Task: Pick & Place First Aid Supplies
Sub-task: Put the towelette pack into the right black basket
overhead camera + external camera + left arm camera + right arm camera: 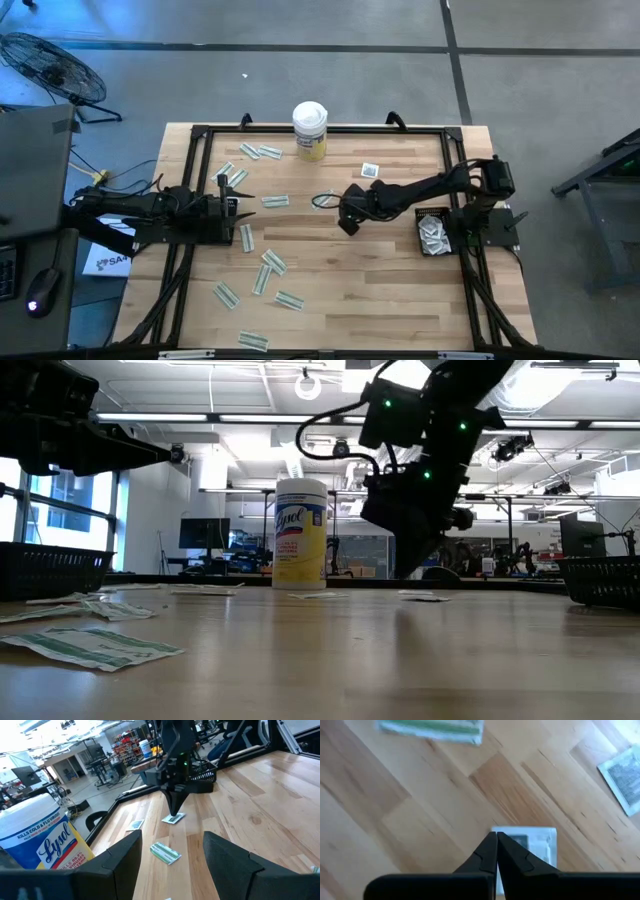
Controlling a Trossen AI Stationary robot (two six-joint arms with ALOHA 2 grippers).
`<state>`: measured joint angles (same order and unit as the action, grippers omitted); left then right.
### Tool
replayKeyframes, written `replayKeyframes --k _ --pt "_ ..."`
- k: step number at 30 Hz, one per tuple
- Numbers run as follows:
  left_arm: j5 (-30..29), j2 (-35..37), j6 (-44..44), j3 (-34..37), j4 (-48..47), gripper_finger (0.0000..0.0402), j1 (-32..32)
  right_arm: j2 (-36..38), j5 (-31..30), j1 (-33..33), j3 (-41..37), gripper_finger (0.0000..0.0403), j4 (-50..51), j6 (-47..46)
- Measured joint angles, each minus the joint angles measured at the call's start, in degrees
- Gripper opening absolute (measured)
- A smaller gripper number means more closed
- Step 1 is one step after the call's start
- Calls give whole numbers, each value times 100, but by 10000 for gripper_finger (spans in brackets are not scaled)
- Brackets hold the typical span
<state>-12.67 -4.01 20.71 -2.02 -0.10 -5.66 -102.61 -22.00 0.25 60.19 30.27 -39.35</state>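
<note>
Several pale green-white strip packets [272, 262] lie flat across the table's left half. A white square packet with a dark centre mark [532, 845] lies flat near the table's middle. My right gripper [496, 836] is shut and points down from above, its tips at this packet's edge; the left wrist view shows it [175, 812] right over the packet [173, 818]. My left gripper [172, 862] is open and waits raised at the table's left [238, 205], facing the right arm. Another square packet [371, 170] lies farther back. My right gripper has its shut fingertips [490, 845] at the edge of the white square packet [520, 834], coming from above and pointing down. The packet lies flat on the table. Whether the tips touch it, I cannot tell.
A white-lidded yellow-labelled canister [310, 130] stands at the far edge. A black basket [433, 237] holding several packets sits at the right, by the right arm's base. A green-white strip [165, 853] lies between the two grippers. A black frame borders the table.
</note>
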Motion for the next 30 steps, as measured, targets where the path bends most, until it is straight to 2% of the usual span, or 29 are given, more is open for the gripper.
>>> replayKeyframes --k 5,11,16,22,30 --pt "0 0 0 0 0 206 1 11 -5 29 63 10 196 -66" --pt "-1 1 1 0 2 206 0 13 -13 103 65 72 669 -222" --pt "-2 2 2 0 2 206 1 17 275 238 66 107 715 -615" --pt "-2 2 2 0 0 206 -1 23 336 244 20 97 941 -1125" --pt "-2 2 2 0 2 206 1 48 322 47 -607 83 -24 -1170"
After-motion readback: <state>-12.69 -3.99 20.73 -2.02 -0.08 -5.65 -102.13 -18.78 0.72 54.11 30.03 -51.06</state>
